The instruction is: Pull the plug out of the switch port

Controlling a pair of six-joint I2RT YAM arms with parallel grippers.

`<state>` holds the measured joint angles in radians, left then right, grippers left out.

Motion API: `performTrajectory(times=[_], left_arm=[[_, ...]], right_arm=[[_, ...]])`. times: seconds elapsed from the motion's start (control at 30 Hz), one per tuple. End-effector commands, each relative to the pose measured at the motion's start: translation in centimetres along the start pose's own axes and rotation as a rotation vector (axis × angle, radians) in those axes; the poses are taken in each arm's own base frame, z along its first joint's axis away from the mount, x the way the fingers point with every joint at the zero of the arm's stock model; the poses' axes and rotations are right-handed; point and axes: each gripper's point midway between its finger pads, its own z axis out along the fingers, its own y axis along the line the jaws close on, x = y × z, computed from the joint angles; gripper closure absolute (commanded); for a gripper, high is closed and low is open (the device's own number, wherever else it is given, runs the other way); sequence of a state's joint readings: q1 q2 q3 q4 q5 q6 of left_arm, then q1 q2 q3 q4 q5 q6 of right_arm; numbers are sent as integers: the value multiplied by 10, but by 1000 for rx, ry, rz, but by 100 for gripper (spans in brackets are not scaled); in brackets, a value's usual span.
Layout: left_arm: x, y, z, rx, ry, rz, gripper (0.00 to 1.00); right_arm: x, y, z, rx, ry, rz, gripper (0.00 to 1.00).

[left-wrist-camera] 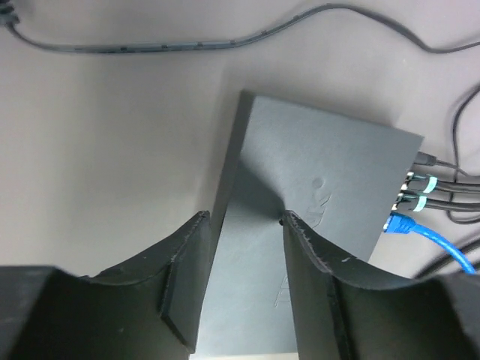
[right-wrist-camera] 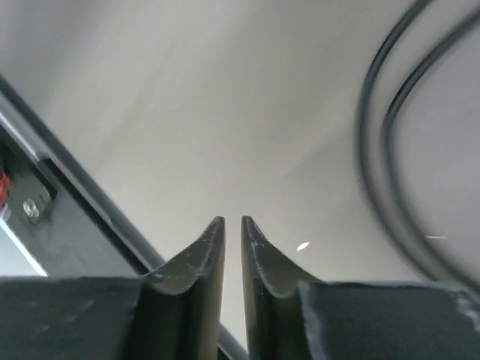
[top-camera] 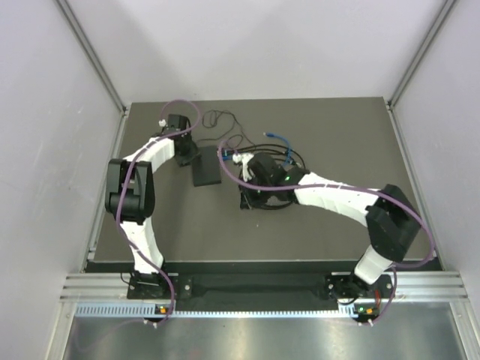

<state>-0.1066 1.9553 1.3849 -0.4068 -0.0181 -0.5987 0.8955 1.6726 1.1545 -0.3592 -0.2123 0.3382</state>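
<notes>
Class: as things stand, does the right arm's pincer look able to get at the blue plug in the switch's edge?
Probably yes. The blue plug sits exposed on the edge of the switch, away from the left pincer; the right pincer holds nothing, but its jaws must open first.

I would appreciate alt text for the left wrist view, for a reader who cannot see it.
The left gripper straddles the near end of a flat matte black box on a grey table. A blue plug and pale-ringed black plugs sit in its right edge; a thin dark cable crosses the top.
</notes>
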Motion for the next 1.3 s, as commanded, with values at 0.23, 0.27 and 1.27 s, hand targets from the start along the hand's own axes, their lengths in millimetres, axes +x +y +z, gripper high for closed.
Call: performTrajectory(times=[0.23,0.27,1.27], left_arm=[[-36,14,-99,-82,-213,-53,44],[-34,9,-105,-47,-219,-55,43],[108,-22,-85,154,-13,-187,63]], right_arm=[[-164,-94,-64,223,-354,43,44],[-183,-100,-68,229,-391,43,34],[-241,-181,102,-134,-383,218,64]])
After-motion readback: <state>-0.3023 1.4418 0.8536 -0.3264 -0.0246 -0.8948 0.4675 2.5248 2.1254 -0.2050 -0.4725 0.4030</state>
